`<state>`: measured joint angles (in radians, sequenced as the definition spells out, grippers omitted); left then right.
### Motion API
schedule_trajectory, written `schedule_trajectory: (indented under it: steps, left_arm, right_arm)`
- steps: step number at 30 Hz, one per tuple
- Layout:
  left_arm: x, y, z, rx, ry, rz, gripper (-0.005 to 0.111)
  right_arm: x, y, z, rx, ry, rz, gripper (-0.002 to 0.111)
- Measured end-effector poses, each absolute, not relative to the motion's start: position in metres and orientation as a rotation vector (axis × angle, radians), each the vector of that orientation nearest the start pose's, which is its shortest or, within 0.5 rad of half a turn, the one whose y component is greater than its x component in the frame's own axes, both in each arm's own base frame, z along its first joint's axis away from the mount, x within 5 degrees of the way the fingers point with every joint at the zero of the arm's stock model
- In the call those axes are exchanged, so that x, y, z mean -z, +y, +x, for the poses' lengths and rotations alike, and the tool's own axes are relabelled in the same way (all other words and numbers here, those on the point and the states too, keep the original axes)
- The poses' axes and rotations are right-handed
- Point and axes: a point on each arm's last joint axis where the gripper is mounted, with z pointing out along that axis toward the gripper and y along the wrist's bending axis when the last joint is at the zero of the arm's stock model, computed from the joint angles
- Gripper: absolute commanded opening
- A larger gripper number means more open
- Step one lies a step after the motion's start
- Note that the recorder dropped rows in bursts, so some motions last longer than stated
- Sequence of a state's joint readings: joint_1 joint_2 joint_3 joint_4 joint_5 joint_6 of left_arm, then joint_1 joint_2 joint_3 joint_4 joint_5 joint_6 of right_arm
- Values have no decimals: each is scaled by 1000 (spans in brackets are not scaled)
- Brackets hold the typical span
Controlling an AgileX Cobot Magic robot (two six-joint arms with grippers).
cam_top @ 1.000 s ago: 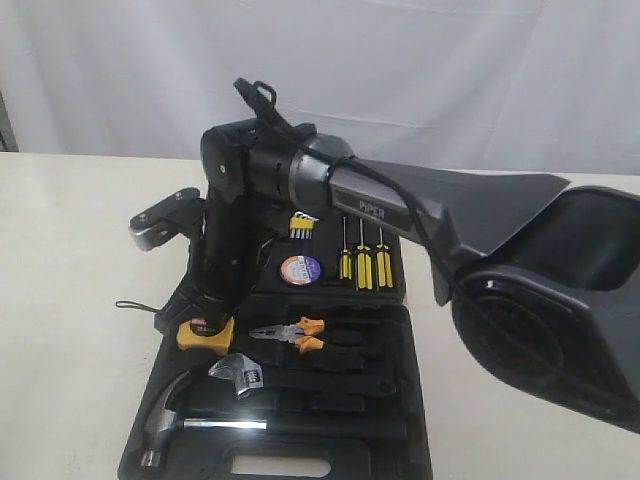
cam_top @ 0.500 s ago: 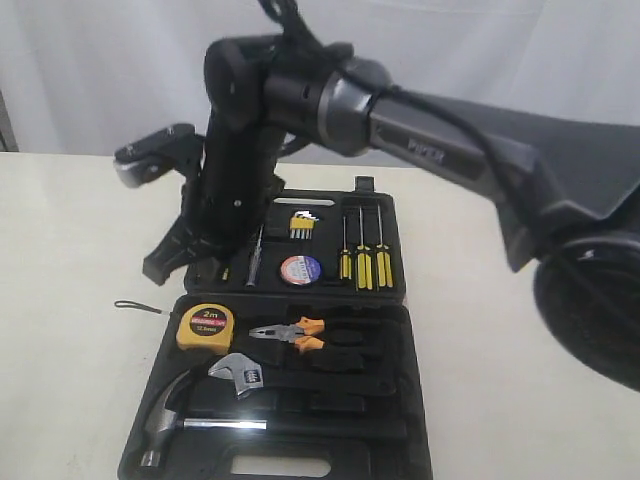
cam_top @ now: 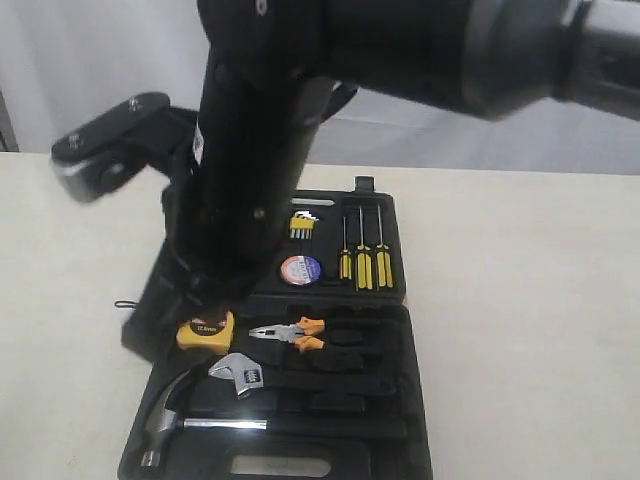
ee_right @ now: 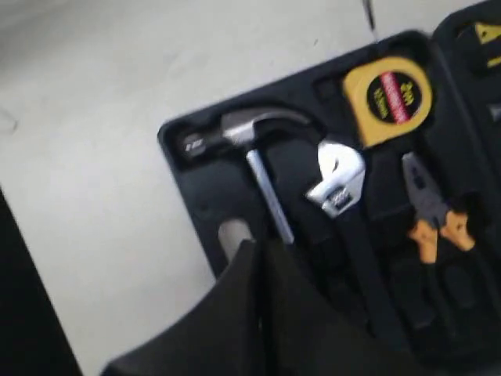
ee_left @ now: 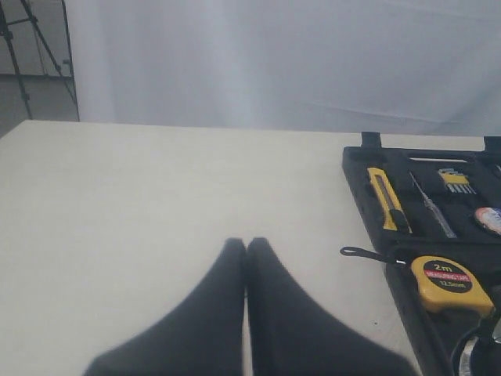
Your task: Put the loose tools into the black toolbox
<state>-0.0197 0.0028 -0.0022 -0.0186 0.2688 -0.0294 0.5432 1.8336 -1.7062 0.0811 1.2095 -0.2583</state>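
1. Exterior view: the black toolbox (cam_top: 385, 425) lies open, holding the yellow tape measure (cam_top: 205, 332), pliers (cam_top: 290, 334), tape roll (cam_top: 300, 269), hammer (cam_top: 160, 420) and wrench (cam_top: 238, 375). The utility knife (ee_left: 387, 200) sits in the tape roll's half.
2. The right gripper (ee_right: 257, 247), fingers pressed together and empty, hangs above the hammer's end. The left gripper (ee_left: 246, 244), likewise closed on nothing, is over bare table beside the box.
3. The table (cam_top: 520, 330) is cream, with a white curtain (ee_left: 274, 55) behind.
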Motion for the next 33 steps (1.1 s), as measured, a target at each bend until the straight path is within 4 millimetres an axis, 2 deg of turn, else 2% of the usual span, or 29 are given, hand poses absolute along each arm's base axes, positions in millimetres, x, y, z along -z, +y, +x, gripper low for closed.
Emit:
schedule_trajectory:
  steps: [1,2,3,4,5,6,8,10,11,14,17,23,25,27,32,33]
  left_arm:
    - [-189,-2,55,53,1753,-21,0]
    - [-189,-2,55,53,1753,-21,0]
    - [-189,-2,55,53,1753,-21,0]
    - [-189,-2,55,53,1753,-21,0]
    - [-189,-2,55,53,1753,-21,0]
    - [-189,-2,55,53,1753,-21,0]
    - [-189,-2,55,53,1753,-21,0]
    - [-189,-2,55,53,1753,-21,0]
    - [-189,-2,55,53,1753,-21,0]
    - [-189,-2,55,53,1753,-21,0]
    - [-189,-2,55,53,1753,-21,0]
    - [-189,-2,55,53,1753,-21,0]
    - [-189,-2,55,53,1753,-21,0]
    - [-189,-2,55,53,1753,-21,0]
    - [-189,-2,55,53,1753,-21,0]
    - [-189,-2,55,53,1753,-21,0]
  right_arm:
    - [-311,209,305,-77,2614,-1149,-1]
    - [-313,209,294,-48,2610,-1161,-1]
    - [-319,206,270,20,2599,-1149,-1]
    - [-323,203,260,36,2592,-1128,-1]
    - [-334,199,237,68,2564,-1086,-1]
    - [-339,198,223,82,2542,-1068,-1]
    - [-343,197,196,138,2479,-1083,-1]
    - [-330,198,175,245,2438,-1117,-1]
    - [-317,201,166,309,2429,-1119,-1]
    - [-288,201,148,466,2387,-1007,-1]
    - [-265,196,138,523,2377,-990,-1]
    - [-229,197,134,380,2310,-1013,0]
    - [-222,199,137,380,2288,-1002,4]
    - [-216,203,140,406,2260,-1014,16]
    - [-199,212,147,498,2195,-1096,59]
    - [-195,213,148,521,2184,-1113,63]
